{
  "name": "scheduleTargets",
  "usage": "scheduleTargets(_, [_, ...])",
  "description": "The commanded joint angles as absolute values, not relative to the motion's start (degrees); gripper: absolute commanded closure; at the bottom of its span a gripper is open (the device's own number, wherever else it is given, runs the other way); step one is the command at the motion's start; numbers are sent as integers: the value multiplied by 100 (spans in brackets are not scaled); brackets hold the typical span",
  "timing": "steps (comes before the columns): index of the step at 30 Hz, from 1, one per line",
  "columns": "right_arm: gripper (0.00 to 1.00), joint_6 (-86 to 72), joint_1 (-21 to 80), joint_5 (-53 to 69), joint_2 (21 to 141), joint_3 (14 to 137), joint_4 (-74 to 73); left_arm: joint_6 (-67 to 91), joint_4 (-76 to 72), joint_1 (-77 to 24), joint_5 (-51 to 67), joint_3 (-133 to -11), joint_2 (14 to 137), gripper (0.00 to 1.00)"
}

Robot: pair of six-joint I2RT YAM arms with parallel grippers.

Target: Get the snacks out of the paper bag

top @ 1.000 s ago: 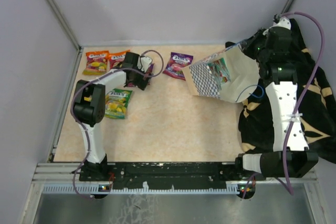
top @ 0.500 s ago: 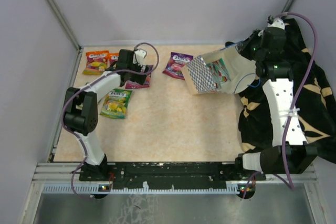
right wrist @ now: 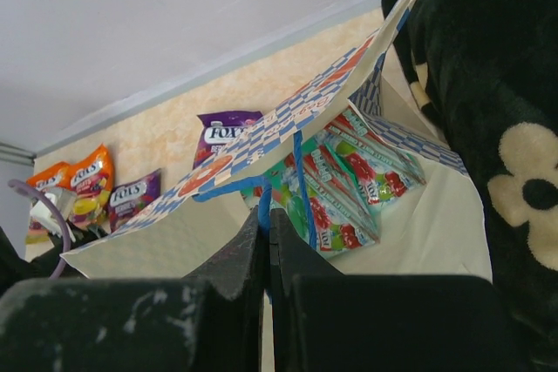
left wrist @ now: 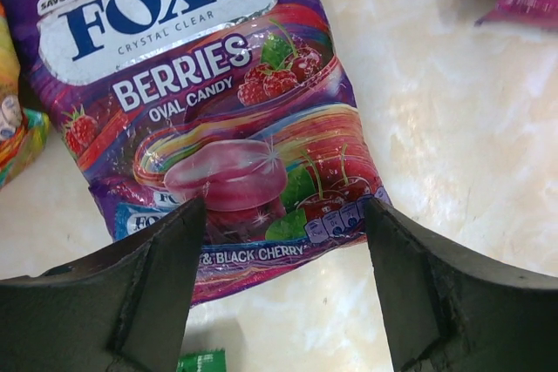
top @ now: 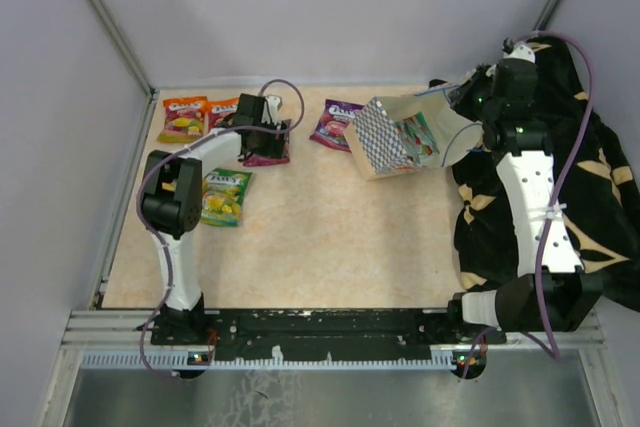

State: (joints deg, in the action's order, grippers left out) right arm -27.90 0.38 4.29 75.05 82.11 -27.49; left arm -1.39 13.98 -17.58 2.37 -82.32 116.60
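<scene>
**A:** Since you have the wrist views, what does the left hand (left wrist: 283,233) have under it?

**B:** A glossy purple berries packet (left wrist: 209,111). It has a white oval logo at one end, with raspberries and a red sweet pictured below. It lies flat on the bench (left wrist: 453,128). The hand's two fingers are spread, one on each side of the packet's lower edge. Whether they touch it, I cannot tell.

**A:** Which way does it run?

**B:** Its long axis runs away from the fingers, logo end farthest, leaning a little left in that view.

**A:** And the paper bag (top: 400,137)?

**B:** It is at the far right of the bench, tipped over beside the black cloth (top: 600,197) with pale flower marks. The bag is beige, with its blue-white checked side panel turned toward the left arm and its inside open to the overhead camera. Its long axis lies roughly across the bench, left to right. The right hand (right wrist: 266,219) has its fingers pressed together, pinching the paper bag by its blue cord handle (right wrist: 299,172).

**A:** Anything inside?

**B:** Teal and green packets (right wrist: 349,189) with red fruit, lying slanted.

**A:** What else lies about?

**B:** A second purple packet (top: 335,125) lies just beside the checked panel. Two orange packets (top: 183,117) sit in the far left corner. A green packet (top: 222,195) lies nearer, beside the left arm's elbow. The right arm hides the bag's right end from above.
</scene>
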Motion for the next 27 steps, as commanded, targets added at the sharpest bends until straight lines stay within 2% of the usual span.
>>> scheduleTargets(1, [100,-2657,79,481,7308,8188,-2440,210,1483,-1748,457,-8724,12206,21])
scheduleTargets(13, [100,-2593,79,423,7312,8172,-2482,-160,1809,-1698,401,-10569,13434,21])
scheduleTargets(17, [100,-2592,75,427,7332,8134,-2432,-312,1782,-1688,399,-10584,13293,18])
scheduleTargets(23, [100,-2592,79,444,7361,8095,-2431,-551,1937,-1781,586,-10489,12711,5])
scheduleTargets(25, [100,-2594,79,412,7359,8087,-2411,-609,1544,-1960,629,-10142,12286,0])
scheduleTargets(27, [100,-2631,79,386,7325,8078,-2356,-794,829,-2194,630,-9732,11935,0])
